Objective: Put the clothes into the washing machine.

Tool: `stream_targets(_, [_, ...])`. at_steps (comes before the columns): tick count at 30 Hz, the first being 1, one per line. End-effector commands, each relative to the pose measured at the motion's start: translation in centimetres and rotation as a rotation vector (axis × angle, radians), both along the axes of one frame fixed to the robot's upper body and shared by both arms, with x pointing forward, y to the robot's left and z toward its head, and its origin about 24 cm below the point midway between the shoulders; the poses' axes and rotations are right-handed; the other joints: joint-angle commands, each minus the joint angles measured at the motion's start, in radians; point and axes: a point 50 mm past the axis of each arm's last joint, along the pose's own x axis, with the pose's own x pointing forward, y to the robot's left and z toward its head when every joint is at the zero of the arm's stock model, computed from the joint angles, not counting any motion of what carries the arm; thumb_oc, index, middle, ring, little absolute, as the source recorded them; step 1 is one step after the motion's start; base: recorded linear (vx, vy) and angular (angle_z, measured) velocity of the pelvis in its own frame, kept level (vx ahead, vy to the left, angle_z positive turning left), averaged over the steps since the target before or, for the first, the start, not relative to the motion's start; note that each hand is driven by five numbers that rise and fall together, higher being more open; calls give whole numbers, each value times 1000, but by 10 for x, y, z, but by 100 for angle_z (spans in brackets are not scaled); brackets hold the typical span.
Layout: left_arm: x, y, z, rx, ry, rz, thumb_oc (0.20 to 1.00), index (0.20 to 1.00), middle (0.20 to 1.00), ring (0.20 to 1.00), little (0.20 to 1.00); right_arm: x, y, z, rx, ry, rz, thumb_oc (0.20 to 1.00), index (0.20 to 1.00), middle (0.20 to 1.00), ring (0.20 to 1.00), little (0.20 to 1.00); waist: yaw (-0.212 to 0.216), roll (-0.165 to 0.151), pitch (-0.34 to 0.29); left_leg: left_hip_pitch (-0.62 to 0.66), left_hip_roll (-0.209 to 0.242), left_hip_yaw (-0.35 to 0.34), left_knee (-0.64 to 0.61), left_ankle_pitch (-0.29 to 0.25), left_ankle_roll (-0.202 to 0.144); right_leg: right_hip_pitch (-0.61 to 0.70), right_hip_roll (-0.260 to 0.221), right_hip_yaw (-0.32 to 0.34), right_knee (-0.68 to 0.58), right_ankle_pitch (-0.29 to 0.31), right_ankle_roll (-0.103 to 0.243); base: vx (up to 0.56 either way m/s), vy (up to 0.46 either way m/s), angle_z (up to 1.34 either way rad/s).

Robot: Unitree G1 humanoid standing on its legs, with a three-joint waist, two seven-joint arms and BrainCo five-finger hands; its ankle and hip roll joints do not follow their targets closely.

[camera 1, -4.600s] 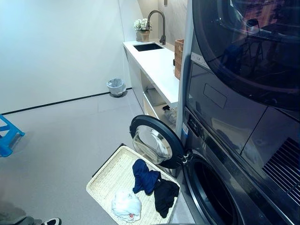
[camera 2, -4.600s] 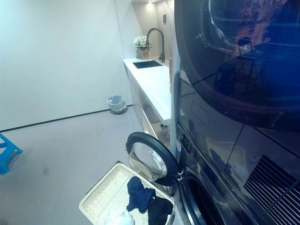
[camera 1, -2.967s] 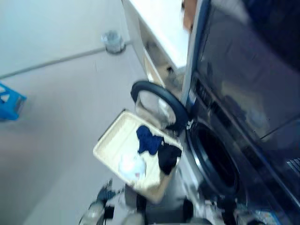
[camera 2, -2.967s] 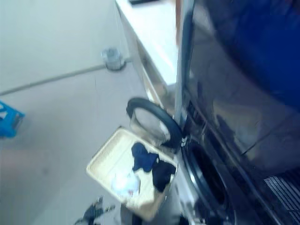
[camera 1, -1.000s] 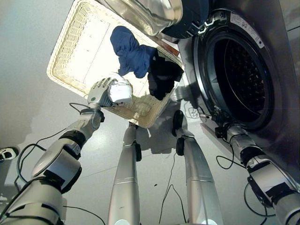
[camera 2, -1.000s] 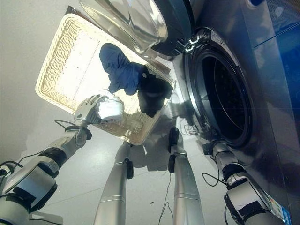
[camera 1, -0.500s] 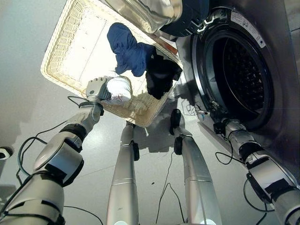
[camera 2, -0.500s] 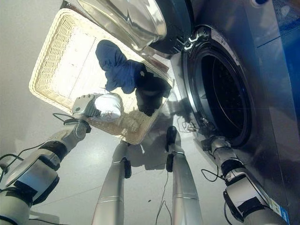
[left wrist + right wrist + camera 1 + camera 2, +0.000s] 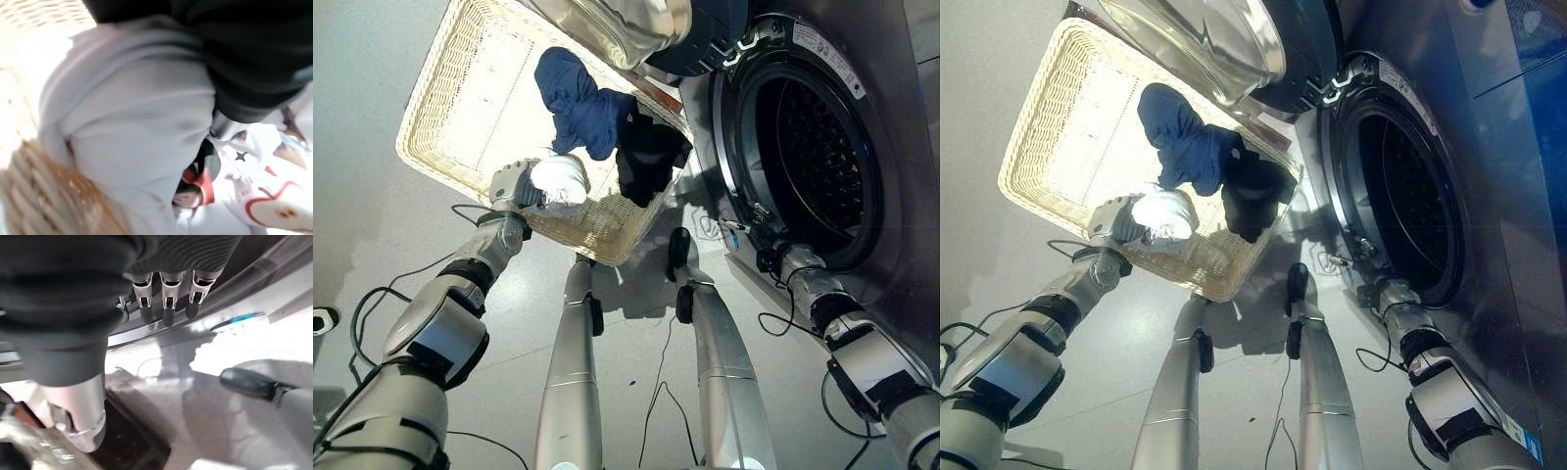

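A cream wicker basket [image 9: 460, 69] lies on the floor beside the washing machine. It holds a blue garment [image 9: 576, 93], a black garment [image 9: 649, 157] against its rim by the machine, and a white garment [image 9: 560, 179] with a red and black print [image 9: 195, 181]. My left hand [image 9: 512, 184] reaches into the basket, its fingers curled on the bunched white garment. The machine's drum [image 9: 818, 166] stands open and dark, with its round door [image 9: 651, 24] swung out over the basket. My right hand [image 9: 767, 257] hangs by the drum's lower rim, its fingers [image 9: 166, 308] relaxed and holding nothing.
Grey floor [image 9: 372, 245] spreads to the left of the basket. The open door overhangs the basket's far end. The machine's dark front panel [image 9: 901, 245] fills the right side.
My left hand has closed on the white garment and bunched it into a ball near the basket's rim. My right hand has crept slightly towards the drum's rim.
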Motion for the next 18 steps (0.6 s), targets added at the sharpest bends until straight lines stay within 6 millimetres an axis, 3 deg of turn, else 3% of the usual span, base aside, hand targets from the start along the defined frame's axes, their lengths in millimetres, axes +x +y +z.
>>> stream_targets(1, [-11,1,13,-393,-241,-65,200,200,200,200,200,-10,7,6,190,-123,49,1000,1000,1000,1000,1000,39,-40,-18,-9,-54,-14,128,-121,-5,44,44,19,-168,143,105,-4,-48,0])
stream_targets(5, [-31,-27,16,-547,-450,-226,200,200,200,200,200,-21,46,24,379,-234,180,1000,1000,1000,1000,1000,53,-43,-18,-11,-65,-24,121,-125,-3,43,38,5,-171,143,107,-8,-64,3])
stream_targets(11, [-57,-74,29,-494,-594,-474,200,200,200,200,200,-43,92,54,467,-361,414,1000,1000,1000,1000,1000,71,-38,-18,-10,-73,-35,111,-124,8,41,28,-9,-163,138,109,3,-23,5])
stream_targets(18, [-74,-102,53,-451,-642,-685,200,200,200,200,200,-59,126,75,510,-403,634,1000,1000,1000,1000,1000,81,-26,-18,-1,-83,-38,105,-120,17,47,18,-20,-163,137,111,3,-3,1])
